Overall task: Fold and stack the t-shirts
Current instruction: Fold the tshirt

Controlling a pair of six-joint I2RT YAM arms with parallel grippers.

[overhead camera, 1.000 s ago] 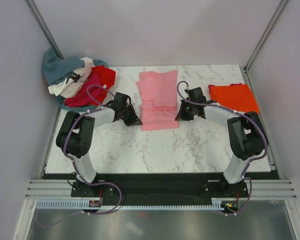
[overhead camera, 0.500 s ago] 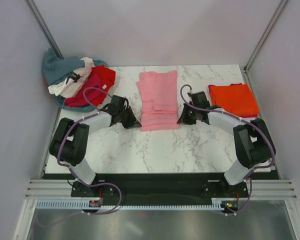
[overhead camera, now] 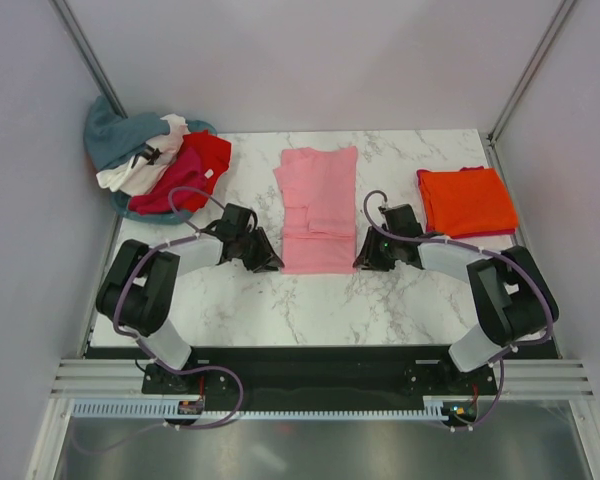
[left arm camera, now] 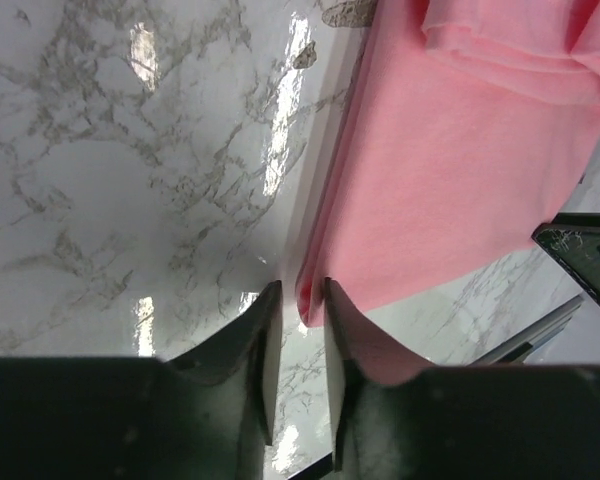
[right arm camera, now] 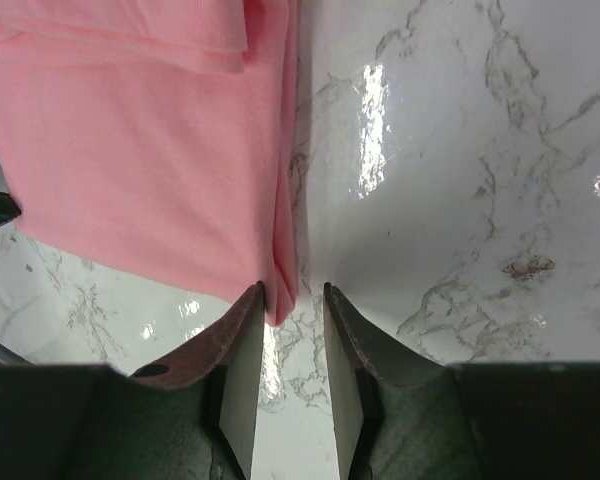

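Observation:
A light pink t-shirt (overhead camera: 318,210), partly folded, lies flat in the middle of the marble table (overhead camera: 310,300). My left gripper (overhead camera: 270,262) is low at its near left corner. In the left wrist view the jaws (left arm camera: 298,290) are slightly apart, with the corner of the pink shirt (left arm camera: 460,170) between the tips. My right gripper (overhead camera: 365,262) is at the near right corner. Its jaws (right arm camera: 292,290) are also slightly apart around the corner of the shirt (right arm camera: 140,150), which touches the left finger only. A folded orange t-shirt (overhead camera: 467,200) lies at the far right.
A loose pile of red, magenta, white and teal-grey shirts (overhead camera: 155,165) lies at the table's far left corner. Grey walls enclose the table on three sides. Both arm bases stand at the near edge.
Both grippers have pulled the pink shirt a little toward me, from close to its near corners. The shirt's near hem now lies slightly closer to me.

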